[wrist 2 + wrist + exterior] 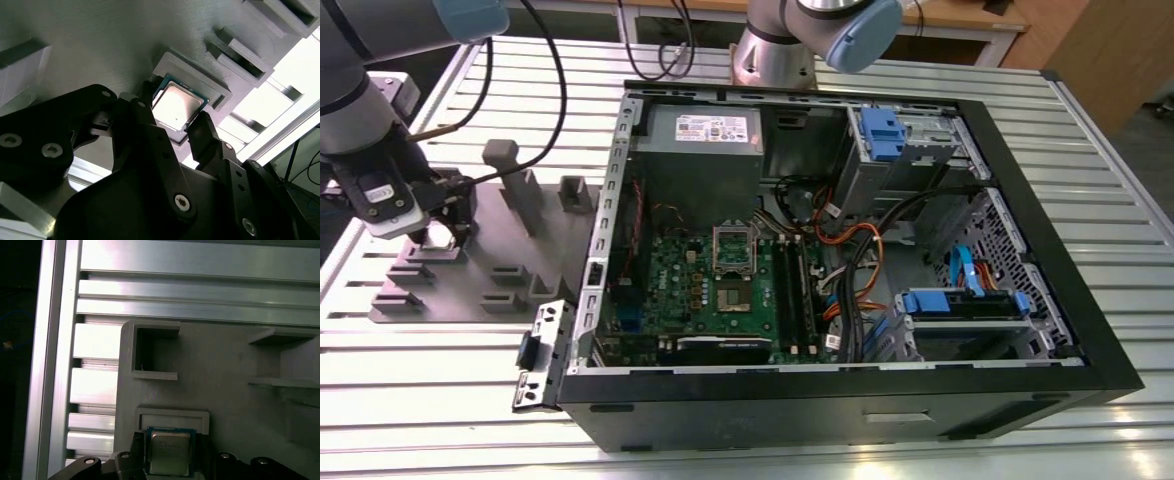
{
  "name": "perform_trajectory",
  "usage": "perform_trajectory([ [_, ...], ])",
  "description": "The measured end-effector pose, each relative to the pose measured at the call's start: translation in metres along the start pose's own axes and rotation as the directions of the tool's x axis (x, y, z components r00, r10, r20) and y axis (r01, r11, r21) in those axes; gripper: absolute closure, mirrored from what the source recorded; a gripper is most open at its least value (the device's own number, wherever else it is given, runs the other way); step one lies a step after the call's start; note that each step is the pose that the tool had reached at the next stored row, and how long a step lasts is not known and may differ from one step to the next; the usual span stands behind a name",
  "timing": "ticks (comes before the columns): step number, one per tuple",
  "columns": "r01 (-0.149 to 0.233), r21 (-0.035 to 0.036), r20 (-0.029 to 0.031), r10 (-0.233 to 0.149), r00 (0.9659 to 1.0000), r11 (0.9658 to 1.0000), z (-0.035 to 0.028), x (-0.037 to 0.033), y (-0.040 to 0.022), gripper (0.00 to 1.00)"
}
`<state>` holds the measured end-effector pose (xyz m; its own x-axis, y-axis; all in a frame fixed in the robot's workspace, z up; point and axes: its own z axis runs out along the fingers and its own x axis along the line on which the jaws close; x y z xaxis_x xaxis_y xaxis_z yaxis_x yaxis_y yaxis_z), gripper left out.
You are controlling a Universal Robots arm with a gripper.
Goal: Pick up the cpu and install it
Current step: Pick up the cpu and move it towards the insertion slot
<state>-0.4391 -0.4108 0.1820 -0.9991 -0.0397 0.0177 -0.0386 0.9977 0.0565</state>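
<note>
Your hand (438,235) hangs over the tray (454,300) on the desk (440,400) in the exterior view; in both wrist views you see its fingers (200,135) pinching the cpu (176,106) at a tray pocket

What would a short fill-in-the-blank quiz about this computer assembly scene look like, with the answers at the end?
1. In the exterior view, the gripper hangs over the fixture on the view's ___ side.
2. The fixture under the cpu is coloured ___.
3. Inside the computer case, the plastic drive brackets are ___.
Missing words: left; grey; blue.
</note>
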Motion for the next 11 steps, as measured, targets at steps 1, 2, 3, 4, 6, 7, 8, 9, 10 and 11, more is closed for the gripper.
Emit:
perform_trajectory([
  [1,0.0,0.0,-0.0001,0.0,1.0,1.0,0.0,0.0,0.0,0.45],
  [2,0.002,0.0001,-0.0002,-0.002,1.0,1.0,-0.0001,0.0,0.0,0.45],
  [3,0.005,0.0001,-0.0004,-0.005,1.0,1.0,-0.0001,0.0001,0.0,0.45],
  [4,0.007,0.0003,-0.0007,-0.007,1.0,1.0,-0.0002,0.0002,0.0,0.45],
  [6,0.008,0.0002,-0.0006,-0.008,1.0,1.0,-0.0001,0.0003,0.0,0.45],
  [7,0.008,0.0001,-0.0006,-0.008,1.0,1.0,-0.0001,0.0003,0.0,0.45],
  [8,0.008,0.0001,-0.0005,-0.008,1.0,1.0,0.0,0.0003,0.0,0.45],
  [9,0.008,0.0001,-0.0005,-0.008,1.0,1.0,0.0,0.0003,0.0,0.45],
  [10,0.008,0.0002,-0.0006,-0.008,1.0,1.0,-0.0001,0.0004,0.0,0.45],
  [11,0.008,0.0002,-0.0006,-0.008,1.0,1.0,-0.0001,0.0004,0.0,0.45],
])
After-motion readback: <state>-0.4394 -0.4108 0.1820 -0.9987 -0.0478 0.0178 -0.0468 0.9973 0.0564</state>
